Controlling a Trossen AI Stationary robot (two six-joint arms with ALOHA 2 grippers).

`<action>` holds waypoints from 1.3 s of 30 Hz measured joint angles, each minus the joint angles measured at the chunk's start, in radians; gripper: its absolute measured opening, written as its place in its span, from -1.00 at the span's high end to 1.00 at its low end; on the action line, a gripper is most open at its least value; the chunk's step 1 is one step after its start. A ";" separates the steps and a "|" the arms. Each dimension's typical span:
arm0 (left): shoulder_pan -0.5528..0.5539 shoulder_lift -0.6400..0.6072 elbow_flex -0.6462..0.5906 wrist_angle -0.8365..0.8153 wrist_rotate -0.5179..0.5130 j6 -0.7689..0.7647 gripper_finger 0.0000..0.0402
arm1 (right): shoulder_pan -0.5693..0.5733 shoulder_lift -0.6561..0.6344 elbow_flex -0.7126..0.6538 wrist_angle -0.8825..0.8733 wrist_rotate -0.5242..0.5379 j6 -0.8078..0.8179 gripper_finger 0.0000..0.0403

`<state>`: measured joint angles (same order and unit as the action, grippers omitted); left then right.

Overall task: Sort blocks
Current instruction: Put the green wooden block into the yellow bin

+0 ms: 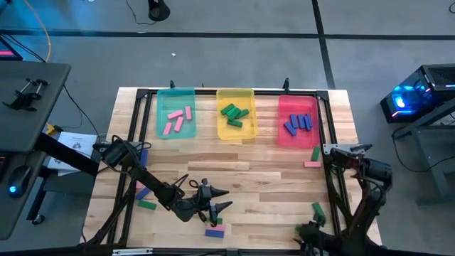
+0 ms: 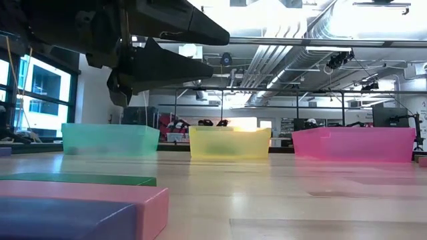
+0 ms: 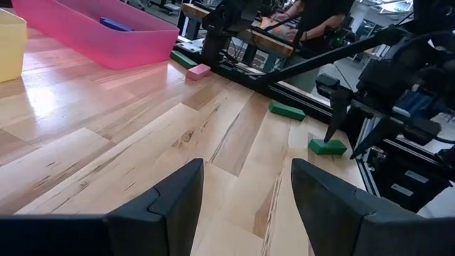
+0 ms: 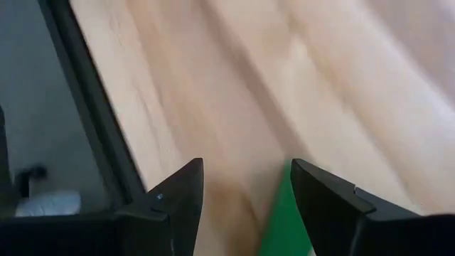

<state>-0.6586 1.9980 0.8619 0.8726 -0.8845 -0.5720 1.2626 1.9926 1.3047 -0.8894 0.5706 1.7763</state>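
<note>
Right gripper [image 4: 245, 206], jaws apart, hangs over a green block [image 4: 284, 217] lying lengthwise between them; left gripper [image 1: 217, 200], jaws apart, waits farther off.

Overhead looking down, low camera level across table [image 1: 234, 181], wrist cameras close above it

Three trays [image 1: 175, 134] behind, blocks [image 1: 215, 230] scattered before.

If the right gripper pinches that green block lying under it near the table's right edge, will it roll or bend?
Rolling seems unlikely: the green block lies flat on the table with squared faces. It looks solid and stiff, so probably no bending. The right gripper stands open above it, and the smooth sides might slip if pinched off-centre.
</note>
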 joint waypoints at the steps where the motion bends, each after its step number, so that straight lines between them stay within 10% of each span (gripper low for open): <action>1: 0.000 0.000 0.000 0.000 0.000 0.000 0.01 | -0.010 0.000 0.000 0.002 0.037 -0.006 0.03; 6: 0.000 0.000 0.000 0.000 0.001 0.000 0.01 | -0.042 -0.001 0.043 -0.041 0.225 -0.079 0.04; 14: -0.013 0.000 0.000 0.000 -0.006 -0.002 0.01 | 0.021 -0.003 0.074 -0.163 -0.026 0.016 0.04; 29: -0.040 0.001 0.007 -0.002 -0.009 0.020 0.01 | 0.049 -0.011 -0.160 0.141 -0.022 0.026 0.12; 39: -0.110 0.002 0.037 0.002 -0.029 0.271 0.01 | -0.125 0.004 -0.296 0.553 0.331 -0.247 0.67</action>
<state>-0.7690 1.9995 0.8989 0.8742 -0.9133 -0.3015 1.1372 1.9968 1.0090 -0.3361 0.9021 1.5290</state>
